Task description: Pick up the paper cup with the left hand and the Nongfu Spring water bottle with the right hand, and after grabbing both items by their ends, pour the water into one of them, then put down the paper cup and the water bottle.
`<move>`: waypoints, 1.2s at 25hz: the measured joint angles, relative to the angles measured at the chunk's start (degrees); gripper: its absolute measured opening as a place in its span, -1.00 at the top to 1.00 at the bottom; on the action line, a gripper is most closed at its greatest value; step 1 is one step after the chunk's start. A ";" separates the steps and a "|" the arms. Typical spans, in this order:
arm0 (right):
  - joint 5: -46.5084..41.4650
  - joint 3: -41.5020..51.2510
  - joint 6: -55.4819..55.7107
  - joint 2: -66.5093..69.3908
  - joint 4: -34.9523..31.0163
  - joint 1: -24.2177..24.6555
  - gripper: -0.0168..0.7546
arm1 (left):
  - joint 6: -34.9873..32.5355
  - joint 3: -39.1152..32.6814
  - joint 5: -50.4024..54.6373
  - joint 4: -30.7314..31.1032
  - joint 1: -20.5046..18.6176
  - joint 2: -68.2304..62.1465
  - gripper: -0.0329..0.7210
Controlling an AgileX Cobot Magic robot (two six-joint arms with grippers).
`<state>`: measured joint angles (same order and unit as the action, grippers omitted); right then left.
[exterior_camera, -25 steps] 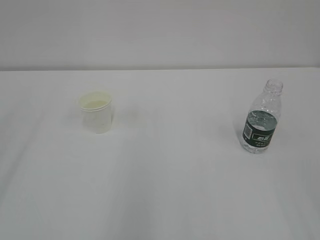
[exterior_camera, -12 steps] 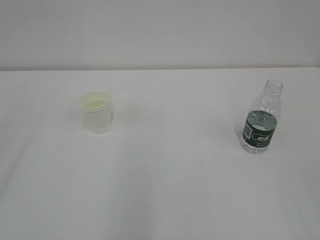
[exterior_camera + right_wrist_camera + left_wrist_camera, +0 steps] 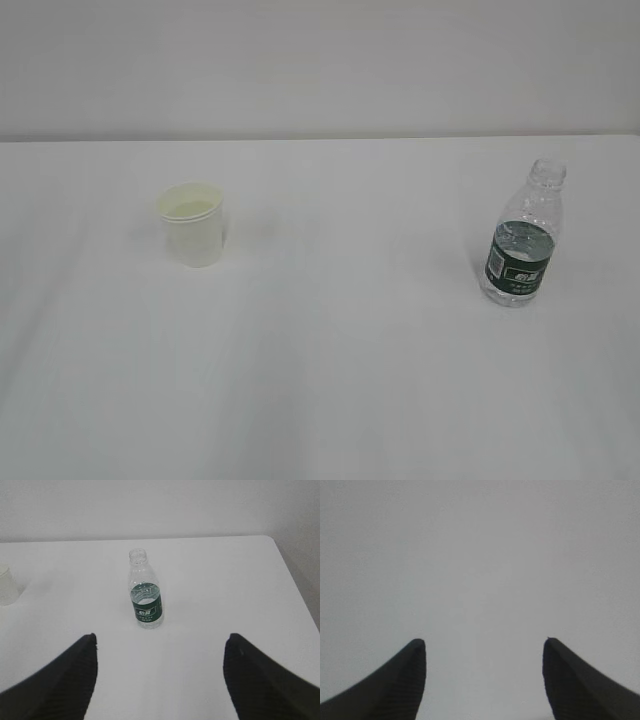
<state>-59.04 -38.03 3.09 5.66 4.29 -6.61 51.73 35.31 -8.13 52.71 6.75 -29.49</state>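
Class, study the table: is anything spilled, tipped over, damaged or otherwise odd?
Nothing stands out. The paper cup and the capless water bottle both stand upright and well apart on a dry white table; no spill shows.

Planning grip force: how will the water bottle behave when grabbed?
The water bottle looks thin, clear and ribbed, so it probably flexes under a squeeze. It seems only partly filled, so likely light. Tall, narrow and capless, it may tip and spill if nudged.

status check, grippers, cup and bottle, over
Left gripper open, empty. Right gripper open, facing bottle. Cup upright, untouched. Nothing in the way.
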 joint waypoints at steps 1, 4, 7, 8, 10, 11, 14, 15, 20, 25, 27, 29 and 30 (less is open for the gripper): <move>0.00 0.00 -0.10 0.00 0.00 0.00 -0.57 | 0.00 0.00 0.00 0.00 0.00 0.00 -0.47; 0.00 0.00 -0.10 0.00 0.00 0.00 -0.57 | 0.00 0.00 0.00 0.00 0.00 0.00 -0.46; 0.00 0.00 -0.10 0.00 0.00 0.00 -0.57 | 0.00 0.00 0.00 0.00 0.00 0.00 -0.46; 0.00 0.00 -0.10 0.00 0.00 0.00 -0.57 | 0.00 0.00 0.00 0.00 0.00 0.00 -0.46; 0.00 0.00 -0.10 0.00 0.00 0.00 -0.57 | 0.00 0.00 0.14 0.13 0.00 0.00 -0.46; 0.00 0.00 -0.10 0.00 0.00 0.00 -0.57 | 0.00 0.00 0.47 0.43 0.00 0.00 -0.46; 0.00 0.00 -0.10 0.00 0.00 0.00 -0.57 | 0.00 0.00 2.01 1.84 0.00 0.00 -0.46; 0.00 0.00 -0.10 0.00 0.00 0.00 -0.57 | 0.00 0.00 2.24 1.94 0.00 0.00 -0.46; 0.00 0.00 -0.10 0.00 0.00 0.00 -0.57 | 0.00 0.00 3.16 2.28 0.00 0.00 -0.46; 0.00 0.00 -0.10 0.00 0.00 0.00 -0.57 | -5.23 0.00 8.55 -7.44 0.00 0.00 -0.45; -0.03 0.00 -0.10 0.00 0.00 0.00 -0.57 | -13.85 0.00 9.64 -16.55 0.00 0.00 -0.45; -0.03 0.00 -0.10 0.00 0.00 0.00 -0.57 | -23.19 0.00 11.52 -27.37 0.00 0.09 -0.45; -0.03 0.00 -0.10 0.00 0.00 0.00 -0.57 | -28.15 0.00 12.64 -31.62 0.00 0.39 -0.45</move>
<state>-59.07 -38.03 3.00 5.66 4.29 -6.61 23.58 35.31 4.51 21.09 6.75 -29.11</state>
